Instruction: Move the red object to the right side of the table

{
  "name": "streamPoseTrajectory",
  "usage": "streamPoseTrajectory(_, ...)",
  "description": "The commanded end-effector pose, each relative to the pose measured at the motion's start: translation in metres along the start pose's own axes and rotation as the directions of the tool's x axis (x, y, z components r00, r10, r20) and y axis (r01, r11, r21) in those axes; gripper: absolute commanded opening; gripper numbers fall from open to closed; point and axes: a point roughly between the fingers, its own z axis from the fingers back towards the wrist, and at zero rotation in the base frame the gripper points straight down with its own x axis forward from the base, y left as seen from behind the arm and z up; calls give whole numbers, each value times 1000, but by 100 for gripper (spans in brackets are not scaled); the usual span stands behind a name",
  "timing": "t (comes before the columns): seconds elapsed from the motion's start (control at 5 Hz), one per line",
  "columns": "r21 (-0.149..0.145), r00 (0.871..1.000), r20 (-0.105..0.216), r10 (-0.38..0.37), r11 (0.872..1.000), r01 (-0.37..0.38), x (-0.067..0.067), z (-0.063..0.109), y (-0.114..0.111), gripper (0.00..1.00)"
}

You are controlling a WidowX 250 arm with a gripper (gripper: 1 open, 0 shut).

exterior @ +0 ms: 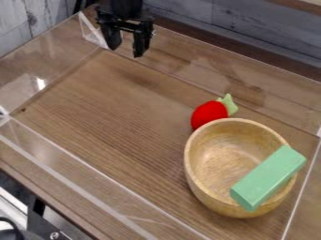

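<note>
**Only one little red fruit, sitting by the bowl**

Up at the back left, one black gripper (128, 44) hangs over the table (113, 122) with its two fingers spread apart. It holds nothing.

Further right lies the red object (211, 113). It is small and round, shiny red like a toy strawberry, with a little green leafy top poking out on its upper right. It rests on the brown wood, touching the back rim of the wooden bowl (205, 168), well apart from the gripper.

One bowl sits at the right front, much bigger than the fruit. One green block (268, 177) leans tilted inside it, against the right rim.

Clear walls (51, 56) stand around the table.
</note>
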Motion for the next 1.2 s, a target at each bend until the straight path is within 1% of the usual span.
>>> streamPoseTrajectory(0.0,27,998,64,4,1000,-6,4,25,20,0)
streamPoseTrajectory(0.2,29,998,55,2,1000,-4,-1,29,33,100)
streamPoseTrajectory(0.4,24,997,45,-56,998,55,-2,26,40,100)
streamPoseTrajectory(0.6,3,992,38,-118,993,117,-6,27,43,100)
streamPoseTrajectory(0.8,-21,987,37,-159,987,160,-8,28,45,100)
streamPoseTrajectory(1.0,-41,984,38,-176,983,178,-14,20,27,100)
